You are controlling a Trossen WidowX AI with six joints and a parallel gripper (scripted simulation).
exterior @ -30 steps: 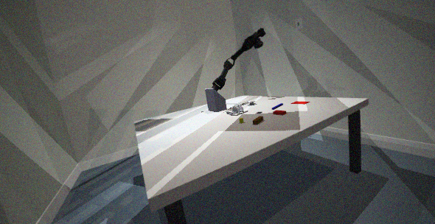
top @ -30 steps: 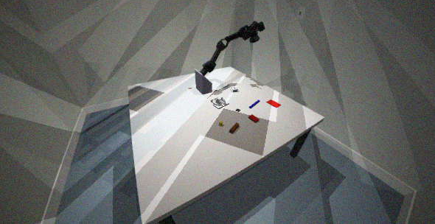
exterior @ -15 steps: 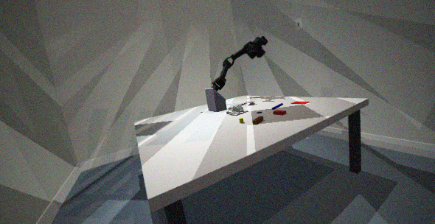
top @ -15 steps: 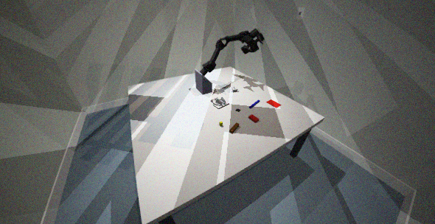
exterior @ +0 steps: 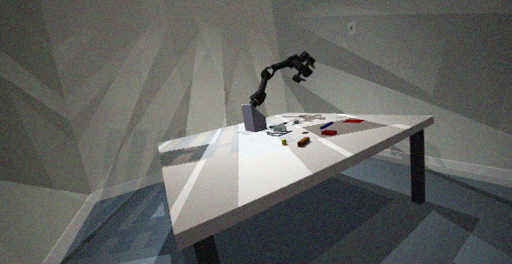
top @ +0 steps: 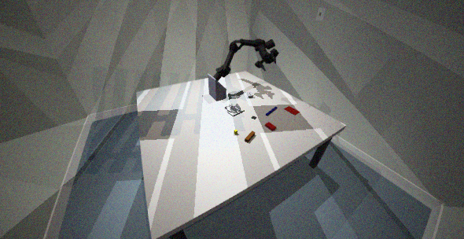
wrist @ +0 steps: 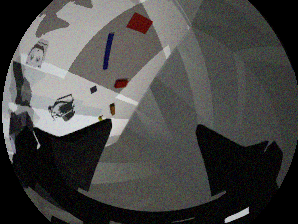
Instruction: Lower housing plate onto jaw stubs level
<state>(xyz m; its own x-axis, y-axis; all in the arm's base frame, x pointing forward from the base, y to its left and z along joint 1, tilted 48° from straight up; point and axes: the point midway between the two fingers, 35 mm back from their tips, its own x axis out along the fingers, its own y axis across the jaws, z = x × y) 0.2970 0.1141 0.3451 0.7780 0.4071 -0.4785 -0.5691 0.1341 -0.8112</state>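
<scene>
My gripper (top: pixel 270 65) (exterior: pixel 309 74) (wrist: pixel 154 125) is open and empty, high above the table and well clear of everything on it. A pale piece with dark outlines (top: pixel 234 110) (exterior: pixel 278 128) (wrist: pixel 63 108) lies on the table near the arm's base. A smaller pale piece with two round marks (wrist: pixel 36 55) lies farther back; it also shows in the top view (top: pixel 250 95) and the exterior view (exterior: pixel 297 122). I cannot tell which of these is the housing plate or the jaws on their pins, nor whether any plate sits level.
A grey upright block (top: pixel 217 89) (exterior: pixel 254 118) stands by the arm's base. On the table lie a blue bar (top: pixel 271 111) (wrist: pixel 108 51), a red plate (top: pixel 292 110) (wrist: pixel 139 23), a red block (top: pixel 270 126), an orange block (top: pixel 250 136), a yellow piece (top: pixel 236 132) and a small dark piece (wrist: pixel 93 89).
</scene>
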